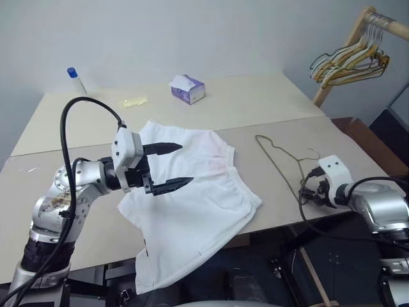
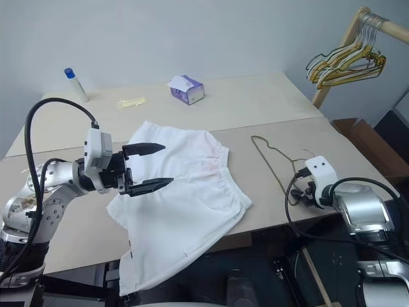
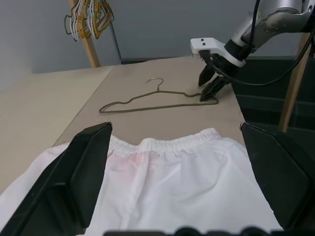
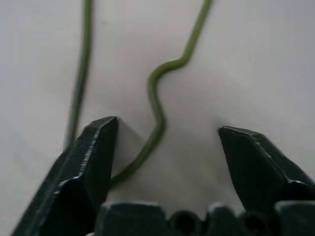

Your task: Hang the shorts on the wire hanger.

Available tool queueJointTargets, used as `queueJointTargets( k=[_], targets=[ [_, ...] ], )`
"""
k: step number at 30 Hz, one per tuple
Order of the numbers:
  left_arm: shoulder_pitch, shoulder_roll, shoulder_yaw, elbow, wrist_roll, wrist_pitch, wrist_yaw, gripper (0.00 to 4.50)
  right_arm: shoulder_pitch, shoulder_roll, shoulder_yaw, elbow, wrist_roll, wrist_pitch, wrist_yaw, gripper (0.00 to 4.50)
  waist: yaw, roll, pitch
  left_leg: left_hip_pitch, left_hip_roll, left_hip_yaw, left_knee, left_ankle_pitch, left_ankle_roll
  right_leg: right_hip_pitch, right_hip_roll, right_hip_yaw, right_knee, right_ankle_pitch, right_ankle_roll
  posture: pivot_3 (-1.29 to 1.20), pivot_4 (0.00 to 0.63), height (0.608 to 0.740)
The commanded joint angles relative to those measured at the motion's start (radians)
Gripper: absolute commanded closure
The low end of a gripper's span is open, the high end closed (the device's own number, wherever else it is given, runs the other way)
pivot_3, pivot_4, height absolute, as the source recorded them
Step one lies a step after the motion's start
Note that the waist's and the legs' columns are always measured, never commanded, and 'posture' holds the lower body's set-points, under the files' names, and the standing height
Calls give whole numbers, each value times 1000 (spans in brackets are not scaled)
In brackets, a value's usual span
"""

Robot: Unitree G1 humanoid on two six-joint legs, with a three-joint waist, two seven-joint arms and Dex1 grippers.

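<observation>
The white shorts (image 1: 192,192) lie spread on the beige table (image 1: 268,109), waistband toward the right, one leg hanging over the front edge. My left gripper (image 1: 185,164) hovers open just above them, pointing right, with nothing between its fingers. The thin olive wire hanger (image 1: 276,157) lies flat on the table to the right of the shorts. My right gripper (image 4: 167,128) is tipped down at the hanger's near end by the table's front edge. Its jaws stand apart with a notched stretch of the wire (image 4: 156,98) between them, close to one finger (image 4: 91,152).
A small purple tissue box (image 1: 187,89), a blue-capped bottle (image 1: 76,81) and a yellow scrap (image 1: 134,102) sit at the back of the table. A bunch of gold and pale hangers (image 1: 348,61) hangs on a wooden rack at the far right.
</observation>
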Motion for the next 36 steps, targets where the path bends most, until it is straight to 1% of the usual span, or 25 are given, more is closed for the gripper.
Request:
queueJointTargets(
  k=[1,2,7,8,11,13,15,16,17,18,20,23,24,25,27,31,35,36],
  targets=[
    [-6,8,27,-41,-11,5,13,0,-8,4,-3,-8,-15,20,-6,2056,1,-1,0,0,0,0,0,0,0,0,0,0,0,0,0,-17,38,740],
    [-2,8,28,-46,-11,6,16,0,-6,2,-4,-14,-15,19,-5,2354,1,-1,0,0,0,0,0,0,0,0,0,0,0,0,0,-16,39,740],
    [-1,2,26,-47,-6,8,30,0,-5,-8,-5,-36,-19,-2,10,4161,2,-1,0,0,0,-1,0,0,0,0,0,0,0,0,0,-21,37,740],
    [-4,0,23,-44,-3,9,34,0,-5,-8,-7,-35,-23,-13,10,4465,2,-1,0,0,0,-1,0,0,0,0,0,0,0,0,0,-23,36,740],
    [-17,-14,13,-33,2,14,52,0,-4,-30,23,-27,-60,-61,18,4465,1,-1,0,0,0,-1,0,0,0,-1,0,0,0,0,0,-36,34,740],
    [-32,-26,2,-20,19,16,75,0,-12,-37,43,-36,-102,-91,-6,4465,1,-1,0,0,0,-1,0,0,0,-1,0,0,0,0,0,-43,28,740],
    [-51,-29,-29,6,87,-10,95,0,-10,-54,54,-56,-139,-167,-8,4465,1,0,-1,0,-1,-1,0,0,0,-1,0,0,0,0,0,-43,24,740],
    [-62,-41,-26,24,82,0,103,0,-6,-61,57,-59,-174,-241,-30,4465,1,0,-1,0,-3,-1,0,0,0,-1,0,0,0,0,1,-43,22,740],
    [-73,-46,-31,38,98,-9,110,0,-1,-73,64,-57,-214,-333,-54,4465,1,0,-1,0,-3,-1,0,0,0,-1,0,0,0,0,1,-49,22,740],
    [-88,-60,-19,59,80,7,115,0,7,-90,74,-57,-267,-450,-90,4465,0,0,-1,0,-4,-1,0,0,0,-1,-1,0,0,0,1,-49,16,740],
    [-127,-87,-4,106,73,27,147,0,19,-127,89,-42,-375,-713,-185,4465,-1,0,-1,-1,-4,-1,0,0,0,-2,-1,0,0,0,1,-54,8,740],
    [-207,-114,14,160,51,86,194,0,19,-227,137,14,-578,-1089,-349,4465,-3,0,-1,-1,-6,-1,0,0,0,-3,-3,1,0,0,2,-60,0,740],
    [-236,-115,15,167,34,115,191,0,10,-256,151,37,-639,-1194,-402,4465,-4,0,-1,-1,-6,-1,0,1,-1,-3,-3,1,0,0,2,-64,0,740],
    [-276,-107,10,178,6,183,186,0,-10,-290,173,61,-722,-1302,-474,4465,-5,0,-1,-1,-6,-1,0,1,-2,-3,-3,1,0,0,2,-66,0,740],
    [-337,-102,-9,197,-20,266,174,0,-60,-317,198,108,-827,-1478,-590,4465,-10,0,-1,-2,-6,0,0,4,-6,-3,-3,1,0,-1,3,-77,0,740],
    [-394,-117,-76,233,2,279,106,0,-151,-297,216,156,-942,-1593,-686,4465,-29,0,-1,-1,-7,0,0,4,-7,-3,-4,4,0,-2,5,-94,0,740],
    [-442,-110,-151,291,11,294,-11,0,-214,-267,227,180,-1009,-1636,-710,4465,-47,0,-2,0,-7,2,0,4,-7,-3,-3,6,0,-2,5,-117,0,740],
    [-451,-114,-171,310,33,289,-12,0,-226,-262,227,182,-1019,-1648,-715,4465,-51,0,-2,0,-7,2,0,4,-7,-3,-3,6,0,-2,5,-123,0,740]
  ],
)
